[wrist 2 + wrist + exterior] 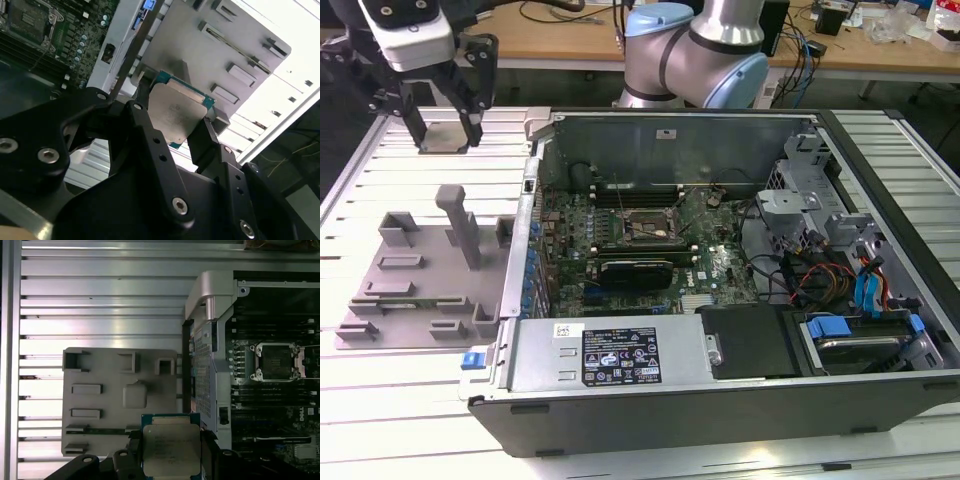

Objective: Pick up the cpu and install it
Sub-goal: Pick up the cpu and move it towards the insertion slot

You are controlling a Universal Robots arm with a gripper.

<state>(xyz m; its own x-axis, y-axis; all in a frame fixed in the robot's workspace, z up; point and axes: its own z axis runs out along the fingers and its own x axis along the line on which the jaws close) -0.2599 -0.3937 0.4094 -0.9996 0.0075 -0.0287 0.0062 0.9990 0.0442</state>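
Closest to me sits the power supply (pixel 610 355), set along the near wall of the open computer case (pixel 720 420), which lies on its side on a slatted metal table (pixel 420 420). Behind it the motherboard (pixel 710 265) faces up, with its black-framed socket (pixel 645 228) near the middle of the board. On the exterior view's left of the case rests a grey fixture tray (pixel 410 290) with raised blocks and slots.

Farther back on that same side, above the table and past the tray's far edge, the gripper (pixel 444 135) hangs in the air. Its two black fingers (pixel 413 128) are closed in against opposite edges of the cpu (pixel 444 138). In both wrist views the chip's silvery top shows between the fingers with a thin green rim around it, and it touches neither tray nor case.

Beyond the case's far wall stands the arm's grey and pale blue base joint (pixel 695 55).
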